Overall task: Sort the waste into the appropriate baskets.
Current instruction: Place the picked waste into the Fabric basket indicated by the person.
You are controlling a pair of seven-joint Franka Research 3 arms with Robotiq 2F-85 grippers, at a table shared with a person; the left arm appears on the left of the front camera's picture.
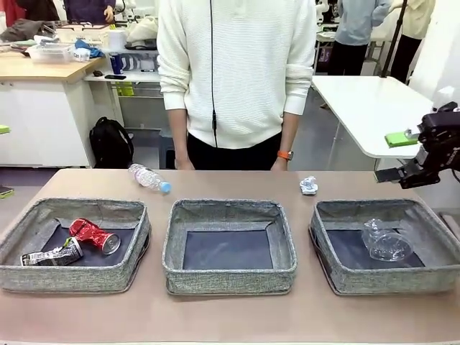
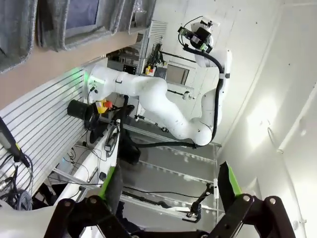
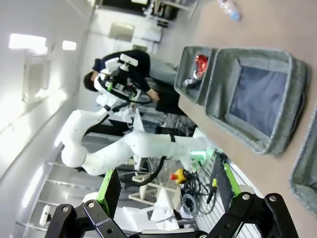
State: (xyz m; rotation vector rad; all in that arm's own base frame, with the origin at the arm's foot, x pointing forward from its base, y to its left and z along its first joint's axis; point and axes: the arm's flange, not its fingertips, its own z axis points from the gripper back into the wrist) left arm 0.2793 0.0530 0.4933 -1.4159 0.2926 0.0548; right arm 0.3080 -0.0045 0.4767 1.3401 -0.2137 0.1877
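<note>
Three grey baskets stand in a row. The left basket holds a crushed red can and a dark blue-silver can. The middle basket shows its bare dark bottom. A clear plastic cup lies in the right basket. A clear bottle with a blue cap and a crumpled white paper ball lie on the table behind the baskets. My right gripper hovers open above the right basket's far corner. My left gripper is open, holding nothing.
A person in a white sweater stands at the far side, hands down near the table edge. A white side table stands at the back right. The brown tabletop runs in front of the baskets.
</note>
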